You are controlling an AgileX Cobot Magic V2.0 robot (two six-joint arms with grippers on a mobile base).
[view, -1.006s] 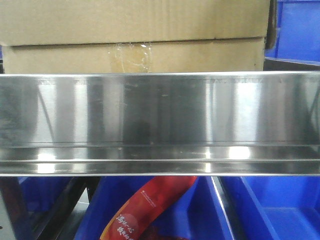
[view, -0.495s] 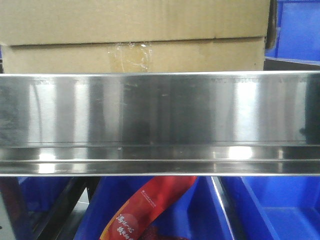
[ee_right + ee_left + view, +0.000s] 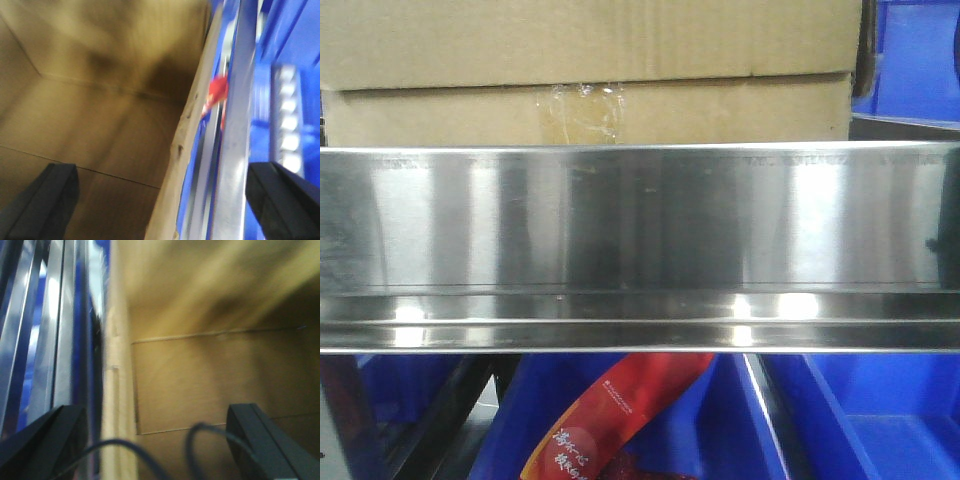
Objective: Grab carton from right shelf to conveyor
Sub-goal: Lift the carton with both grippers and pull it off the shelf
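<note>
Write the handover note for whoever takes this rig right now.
Left end effector: open, one finger on each side of a wall edge of the carton, not clamped.
Right end effector: open, likewise astride a carton wall edge.
Carton sits on the right shelf. Conveyor is not in view.
Done: both end effectors are at the carton.
Left: close on the walls, lift clear of the shelf, carry to the conveyor, set down.

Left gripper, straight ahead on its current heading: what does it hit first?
Likely the carton: its brown panel fills most of the gap between the open fingers of the left gripper, and the box's edge is in that gap too. The view is blurred, so depth is uncertain.
</note>
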